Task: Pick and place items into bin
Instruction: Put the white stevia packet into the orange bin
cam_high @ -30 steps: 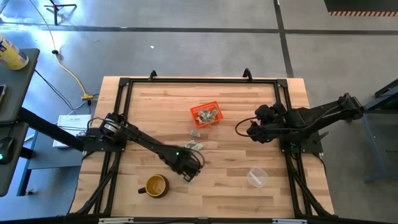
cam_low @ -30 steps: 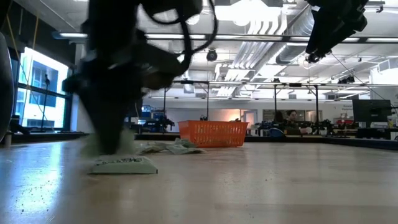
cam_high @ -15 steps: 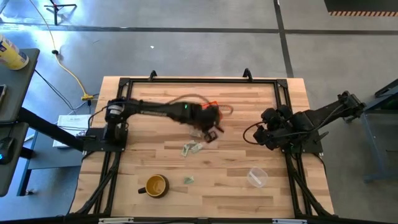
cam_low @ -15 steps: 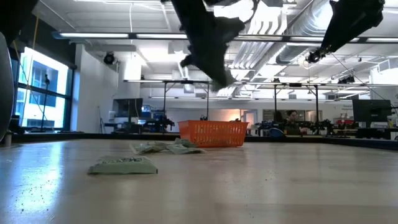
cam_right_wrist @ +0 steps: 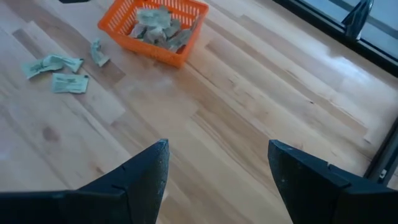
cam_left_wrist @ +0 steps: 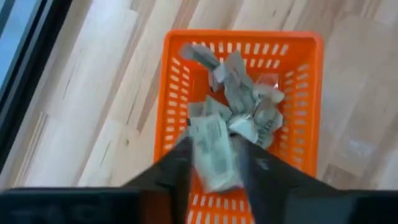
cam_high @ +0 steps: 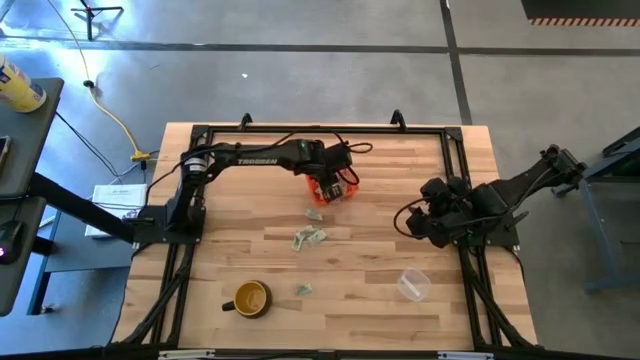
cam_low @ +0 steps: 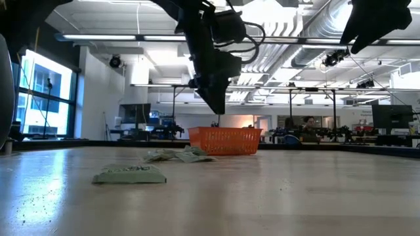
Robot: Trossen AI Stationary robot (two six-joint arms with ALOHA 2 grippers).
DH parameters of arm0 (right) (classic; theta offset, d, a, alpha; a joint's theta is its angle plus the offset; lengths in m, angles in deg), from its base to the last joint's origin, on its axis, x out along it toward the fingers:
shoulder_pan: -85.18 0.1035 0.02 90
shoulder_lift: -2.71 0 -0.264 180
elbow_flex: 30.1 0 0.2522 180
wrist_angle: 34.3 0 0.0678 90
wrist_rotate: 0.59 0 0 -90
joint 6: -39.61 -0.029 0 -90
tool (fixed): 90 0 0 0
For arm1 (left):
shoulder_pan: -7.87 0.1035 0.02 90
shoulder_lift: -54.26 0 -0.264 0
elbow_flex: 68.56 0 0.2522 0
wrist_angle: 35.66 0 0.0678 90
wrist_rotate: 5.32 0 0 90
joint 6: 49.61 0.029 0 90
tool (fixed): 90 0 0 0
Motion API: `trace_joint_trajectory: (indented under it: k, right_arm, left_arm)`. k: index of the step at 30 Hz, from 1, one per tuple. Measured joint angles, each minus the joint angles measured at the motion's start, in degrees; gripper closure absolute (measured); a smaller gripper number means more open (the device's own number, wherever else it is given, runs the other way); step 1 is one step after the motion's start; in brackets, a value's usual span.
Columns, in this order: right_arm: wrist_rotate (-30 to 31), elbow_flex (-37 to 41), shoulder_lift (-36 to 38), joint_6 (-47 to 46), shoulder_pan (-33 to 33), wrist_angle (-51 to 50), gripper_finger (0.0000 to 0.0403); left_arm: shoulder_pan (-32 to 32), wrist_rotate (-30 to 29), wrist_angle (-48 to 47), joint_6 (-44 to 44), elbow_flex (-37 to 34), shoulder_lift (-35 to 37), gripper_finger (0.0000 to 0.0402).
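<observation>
The orange bin [cam_high: 331, 186] stands on the far middle of the table with several pale green-and-white scraps [cam_left_wrist: 245, 102] inside. My left gripper [cam_high: 334, 184] hovers over it, opening to let one more scrap [cam_left_wrist: 211, 155] go; in the low view it hangs above the basket [cam_low: 225, 140]. Loose scraps lie on the wood: a pair [cam_high: 310, 238], one by the bin's near side [cam_high: 315, 213] and one near the mug [cam_high: 303, 290]. My right gripper [cam_high: 412, 222] waits open over the table's right part, its fingers wide apart [cam_right_wrist: 217, 168]. My left gripper opens its two fingers to release a crumpled scrap [cam_left_wrist: 212, 152], coming from above and pointing down. The scrap is lifted clear and is leaving the fingertips, over the bin's open top [cam_left_wrist: 239, 118].
A yellow-brown mug [cam_high: 250, 298] stands near the table's near edge, and a clear plastic cup [cam_high: 413, 285] lies toward the near right. A dark frame [cam_high: 300, 130] runs around the tabletop. Bare wood lies between the bin and my right gripper.
My left gripper has risen from the table beside the mug and swung toward the far edge, and now hangs over the bin. One scrap stays on the table where it had been. My right gripper has drawn back a little toward the right and near edges.
</observation>
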Motion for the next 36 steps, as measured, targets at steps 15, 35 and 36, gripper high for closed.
trace_joint_trajectory:
  k: [15,35,36]
  right_arm:
    - [0.7,0.0,-0.3,4.1,0.5,-0.5,0.0139]
    - [-1.2,0.0,-0.3,11.4,2.9,-0.6,0.0139]
    - [-1.1,0.0,-0.3,11.0,3.3,-0.6,0.0139]
  left_arm:
    - [-28.8,12.4,-18.8,-8.7,0.5,3.2,0.0138]
    - [-39.5,4.9,2.7,-28.0,-12.7,-1.3,0.0137]
    - [-39.2,5.2,3.0,-28.1,-12.9,-1.3,0.0137]
